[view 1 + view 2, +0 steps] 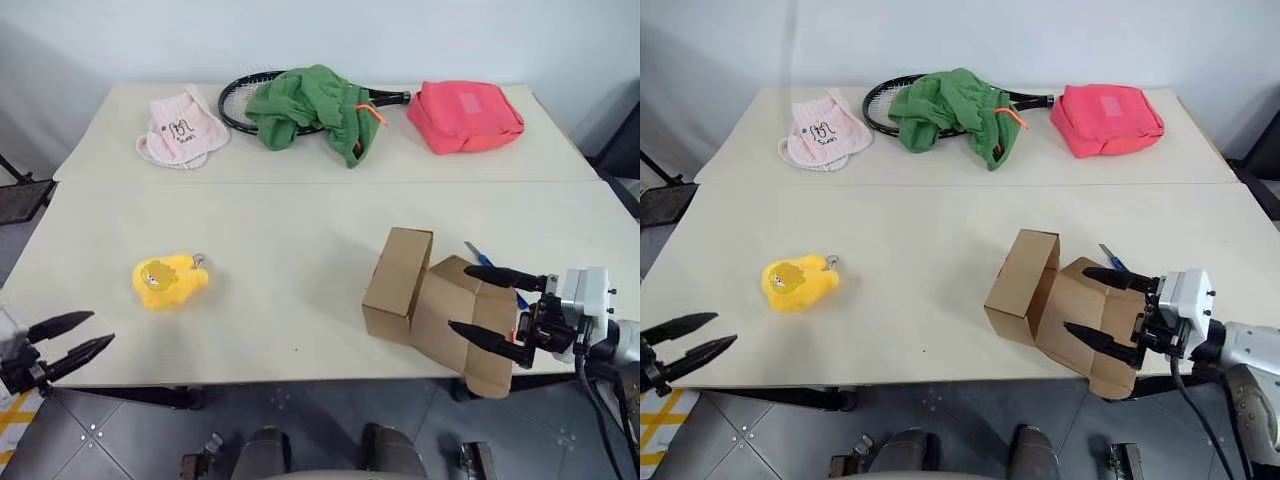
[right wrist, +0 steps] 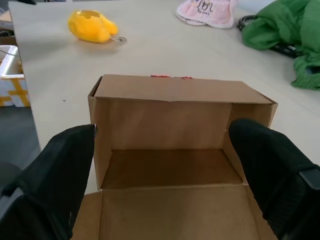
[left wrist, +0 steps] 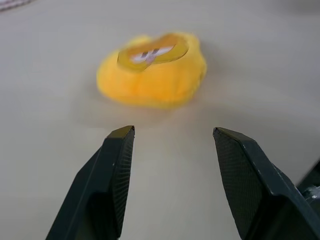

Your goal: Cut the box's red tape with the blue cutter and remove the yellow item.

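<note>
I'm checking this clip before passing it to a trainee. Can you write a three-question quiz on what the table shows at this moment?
1. True or false: the yellow item lies inside the box.
2. Which thing lies partly over the black racket? A) pink cloth B) green cloth C) red bag
3. Fill in: the left pincer is ____, with nothing between its fingers.

Key
1. False: it lies on the table, apart from the box, whose flaps are open and whose inside is bare.
2. B: the green cloth.
3. Open. The right pincer, also open, is at the box's mouth.
</note>
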Available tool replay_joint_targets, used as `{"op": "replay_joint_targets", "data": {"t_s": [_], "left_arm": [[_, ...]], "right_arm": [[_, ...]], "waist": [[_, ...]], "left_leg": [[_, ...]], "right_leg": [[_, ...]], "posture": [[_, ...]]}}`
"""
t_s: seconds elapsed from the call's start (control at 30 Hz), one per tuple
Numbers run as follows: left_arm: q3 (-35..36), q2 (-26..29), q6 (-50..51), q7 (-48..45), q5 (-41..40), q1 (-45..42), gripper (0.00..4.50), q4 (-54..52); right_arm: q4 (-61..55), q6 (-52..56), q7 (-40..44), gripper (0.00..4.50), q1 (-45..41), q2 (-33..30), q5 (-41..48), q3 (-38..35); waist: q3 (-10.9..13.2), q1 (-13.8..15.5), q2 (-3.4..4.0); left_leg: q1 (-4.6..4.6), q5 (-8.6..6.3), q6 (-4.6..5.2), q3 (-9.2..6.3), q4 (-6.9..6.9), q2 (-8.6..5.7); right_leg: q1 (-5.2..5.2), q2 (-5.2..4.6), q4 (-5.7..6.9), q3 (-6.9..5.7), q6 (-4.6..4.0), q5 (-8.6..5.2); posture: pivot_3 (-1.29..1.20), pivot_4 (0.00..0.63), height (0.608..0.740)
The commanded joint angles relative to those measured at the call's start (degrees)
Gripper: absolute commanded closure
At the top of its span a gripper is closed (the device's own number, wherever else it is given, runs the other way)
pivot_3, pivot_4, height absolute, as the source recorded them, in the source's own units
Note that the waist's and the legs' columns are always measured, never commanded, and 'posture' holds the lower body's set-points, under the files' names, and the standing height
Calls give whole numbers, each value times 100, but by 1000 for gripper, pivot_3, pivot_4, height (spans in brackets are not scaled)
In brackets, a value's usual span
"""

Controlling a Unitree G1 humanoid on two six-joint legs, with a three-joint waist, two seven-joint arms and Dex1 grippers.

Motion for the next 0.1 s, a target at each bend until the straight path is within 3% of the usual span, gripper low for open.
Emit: {"op": "replay_joint_targets", "data": {"t_s": [0.03,0.1], "left_arm": [[-59,-122,-378,309,125,-86,1833,-12],[-128,-194,-389,404,57,-151,1833,-74]], "right_arm": [[5,-286,-31,0,-53,82,-82,-60],[54,-369,-72,0,-41,150,-140,-46]], "waist": [[-1,22,-2],[-1,29,-2]], "left_leg": [[0,0,1,0,1,4],[2,0,0,0,1,6]], "right_leg": [[0,1,1,0,-4,2],[-1,1,2,-1,-6,3]], "posture": [[0,150,740],[0,150,740]]}}
